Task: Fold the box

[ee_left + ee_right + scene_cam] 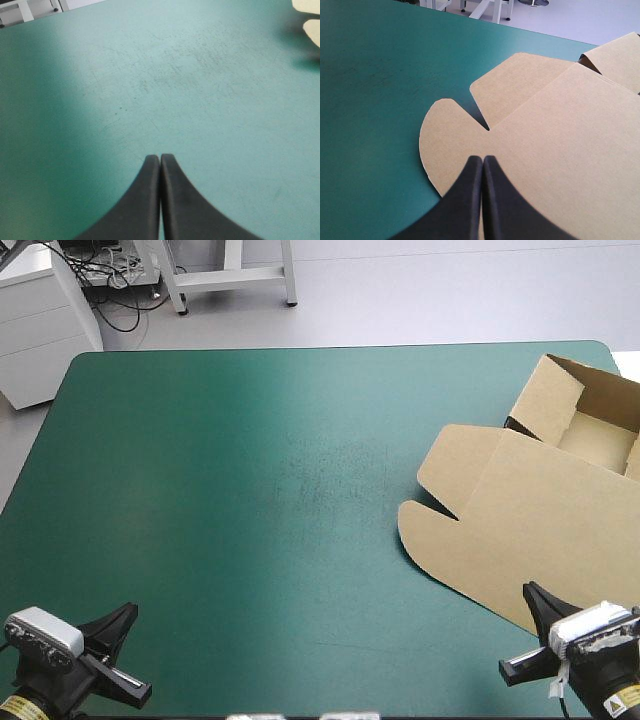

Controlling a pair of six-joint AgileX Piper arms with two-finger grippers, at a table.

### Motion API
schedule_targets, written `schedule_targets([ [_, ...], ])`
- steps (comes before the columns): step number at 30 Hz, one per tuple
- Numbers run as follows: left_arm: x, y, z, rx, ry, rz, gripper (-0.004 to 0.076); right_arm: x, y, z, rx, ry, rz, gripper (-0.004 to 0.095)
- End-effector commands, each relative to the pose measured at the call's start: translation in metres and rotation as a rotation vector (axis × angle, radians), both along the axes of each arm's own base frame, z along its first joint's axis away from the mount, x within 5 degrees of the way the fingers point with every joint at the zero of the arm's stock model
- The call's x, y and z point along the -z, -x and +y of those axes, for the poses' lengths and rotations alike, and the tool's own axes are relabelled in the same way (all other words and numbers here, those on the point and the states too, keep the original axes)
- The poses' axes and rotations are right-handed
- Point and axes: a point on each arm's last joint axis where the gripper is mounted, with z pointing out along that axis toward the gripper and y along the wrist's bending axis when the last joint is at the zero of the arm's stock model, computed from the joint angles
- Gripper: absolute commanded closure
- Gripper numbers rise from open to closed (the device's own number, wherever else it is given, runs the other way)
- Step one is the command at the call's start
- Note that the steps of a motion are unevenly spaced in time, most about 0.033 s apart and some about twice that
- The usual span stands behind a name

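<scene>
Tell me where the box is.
In the high view the box lies at the right side of the table, its open tray toward the far right corner and its flat lid reaching back to the right gripper.

A worktop (250, 490) under a teal-green cover, rounded at its far corners, carries a single brown box (540, 510) on its right side. The box's open tray (595, 430), walls raised, sits at the far right corner. Its lid (530, 540) lies flat on the cover, reaching toward the near edge, with two rounded flaps (455, 465) pointing to the worktop's middle. Faint dark scuffs (330, 465) mark the cover's centre.
</scene>
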Motion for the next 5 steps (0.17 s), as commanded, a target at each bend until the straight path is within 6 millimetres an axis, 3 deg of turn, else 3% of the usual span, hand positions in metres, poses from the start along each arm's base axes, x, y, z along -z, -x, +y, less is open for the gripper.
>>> schedule_targets([
  [1,-0.0104,0.0053,0.0011,0.018,0.058,-0.101,0.0756,-0.0062,0.0089,-0.0009,0.002,-0.03,-0.092,0.0931],
  [5,-0.004,0.0106,0.0038,0.018,0.071,-0.127,0.0756,-0.0008,0.0189,-0.0027,0.01,-0.022,-0.107,0.0931],
])
